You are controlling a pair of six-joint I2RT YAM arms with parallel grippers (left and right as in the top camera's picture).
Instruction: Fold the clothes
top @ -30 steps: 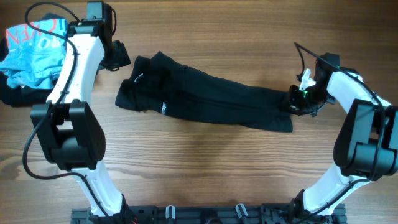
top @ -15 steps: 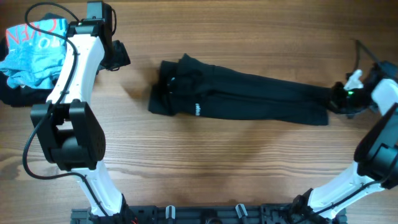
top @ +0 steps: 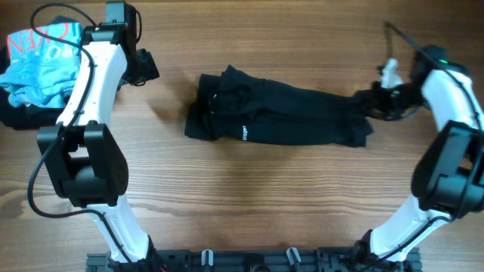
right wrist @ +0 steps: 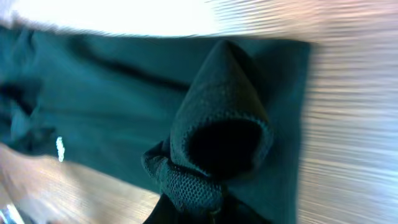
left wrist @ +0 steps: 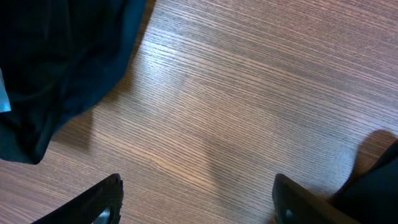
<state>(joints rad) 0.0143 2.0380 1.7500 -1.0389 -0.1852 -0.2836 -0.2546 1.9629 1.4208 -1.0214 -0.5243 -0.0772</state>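
The black T-shirt (top: 280, 117) lies as a long folded strip across the middle of the table, with its small white logo (top: 245, 130) near the left end. My right gripper (top: 372, 103) is shut on the shirt's right end and lifts it. In the right wrist view a bunched fold of the shirt's black mesh fabric (right wrist: 211, 155) is pinched at the jaws, with the rest of the shirt spread beyond. My left gripper (left wrist: 196, 202) is open and empty over bare wood, at the far left of the table (top: 140, 68).
A light-blue garment with red lettering (top: 38, 64) lies crumpled at the far left on a dark cloth (top: 15, 113). Dark fabric (left wrist: 56, 68) fills the upper left of the left wrist view.
My right gripper pulled the shirt to the right, then came back left and up with the shirt's end, folding it over. The left arm has not moved.
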